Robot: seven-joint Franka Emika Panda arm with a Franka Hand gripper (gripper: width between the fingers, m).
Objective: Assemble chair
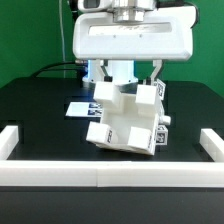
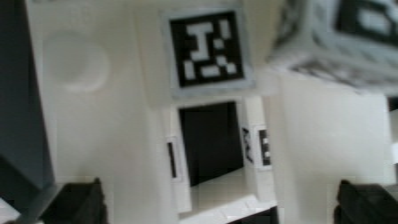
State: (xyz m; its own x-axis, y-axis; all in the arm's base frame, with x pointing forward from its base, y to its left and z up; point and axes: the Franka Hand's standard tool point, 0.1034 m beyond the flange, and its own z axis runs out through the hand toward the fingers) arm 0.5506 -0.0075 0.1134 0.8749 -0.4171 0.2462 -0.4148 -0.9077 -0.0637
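Black table (image 1: 30, 110), tilted chair (image 1: 128, 120) near front rail (image 1: 100, 175)

White-shelled Panda hand on a grey metal wrist
The gripper (image 1: 130, 82) has a broad white housing (image 1: 135, 38) with rounded corners, smooth and slightly glossy. Above it sits a short cylindrical wrist flange (image 1: 126, 8) in silver-grey metal, with a dark block beside it on the exterior view's left. Two slim fingers (image 1: 157, 70) come out of the housing's underside, grey to dark, with a bluish cast around the one toward the exterior view's left. A thin black cable (image 1: 55, 68) runs behind. In the wrist view the fingertips (image 2: 80, 200) are blurred dark shapes, probably black pads
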